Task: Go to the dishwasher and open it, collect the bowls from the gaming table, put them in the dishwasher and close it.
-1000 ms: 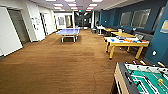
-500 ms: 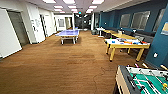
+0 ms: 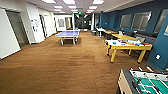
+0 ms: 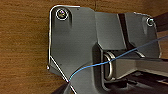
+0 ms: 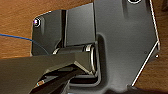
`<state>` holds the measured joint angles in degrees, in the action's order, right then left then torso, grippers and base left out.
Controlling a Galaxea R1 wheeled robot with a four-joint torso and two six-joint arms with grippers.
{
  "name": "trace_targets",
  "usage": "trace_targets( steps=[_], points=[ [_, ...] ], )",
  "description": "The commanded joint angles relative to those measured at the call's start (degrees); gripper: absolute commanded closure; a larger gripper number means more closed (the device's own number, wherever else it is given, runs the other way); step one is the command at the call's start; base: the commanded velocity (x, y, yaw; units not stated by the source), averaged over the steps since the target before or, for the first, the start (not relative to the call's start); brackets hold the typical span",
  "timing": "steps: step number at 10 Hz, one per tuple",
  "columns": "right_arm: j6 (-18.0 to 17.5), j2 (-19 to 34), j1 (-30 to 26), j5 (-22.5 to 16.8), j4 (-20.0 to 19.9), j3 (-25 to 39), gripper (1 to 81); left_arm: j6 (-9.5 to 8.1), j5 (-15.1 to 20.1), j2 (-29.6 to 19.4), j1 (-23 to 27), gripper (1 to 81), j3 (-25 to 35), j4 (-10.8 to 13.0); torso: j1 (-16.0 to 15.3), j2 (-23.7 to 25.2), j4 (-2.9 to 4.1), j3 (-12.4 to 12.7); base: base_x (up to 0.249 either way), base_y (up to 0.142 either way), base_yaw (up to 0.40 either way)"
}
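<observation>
The gaming table (image 3: 128, 46), a long pale yellow-wood table on angled legs, stands at the right by the blue wall, a few metres ahead of me. Small coloured things lie on its top, among them a blue one (image 3: 114, 43) near its near end; they are too blurred to tell as bowls. The dishwasher is out of view. In both wrist views the dark robot plate hangs over brown wood floor (image 4: 22, 50), with nothing of the task near it.
A green-pitched foosball table (image 3: 143, 82) is close at the lower right. A blue ping-pong table (image 3: 67, 33) stands mid-room ahead. Desks (image 3: 117, 35) line the right wall. White walls and doors (image 3: 15, 30) run along the left. Wood floor (image 3: 65, 67) stretches between.
The whole head picture has shifted a little, so the camera moved: the foosball table sits lower in the corner than a second ago. The things themselves have not moved.
</observation>
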<state>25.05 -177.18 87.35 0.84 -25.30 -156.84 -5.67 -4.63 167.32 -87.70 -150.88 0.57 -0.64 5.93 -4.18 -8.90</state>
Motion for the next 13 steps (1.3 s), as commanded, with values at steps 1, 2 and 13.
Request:
trace_targets(
  steps=[1, 2, 13],
  points=[
    [0.26, -0.31, -2.39, -3.92, 0.16, 0.41, 1.0, 0.48, 3.05, -0.40, 2.22, 1.0, -0.03, -0.13, -0.02, 0.00, 0.00, 0.00, 0.185, 0.000, 0.000],
    [0.26, -0.31, -2.39, -3.92, 0.16, 0.41, 1.0, 0.57, 3.05, -0.40, 2.22, 1.0, -0.03, -0.13, 0.00, 0.00, 0.00, 0.00, 0.188, 0.000, 0.000],
    [0.17, -0.22, -2.48, -3.92, 0.16, 0.41, 1.0, 0.66, 3.05, 0.04, 2.13, 1.0, -0.03, 0.04, 0.02, 0.00, 0.00, 0.00, 0.189, 0.000, 0.000]
  ],
)
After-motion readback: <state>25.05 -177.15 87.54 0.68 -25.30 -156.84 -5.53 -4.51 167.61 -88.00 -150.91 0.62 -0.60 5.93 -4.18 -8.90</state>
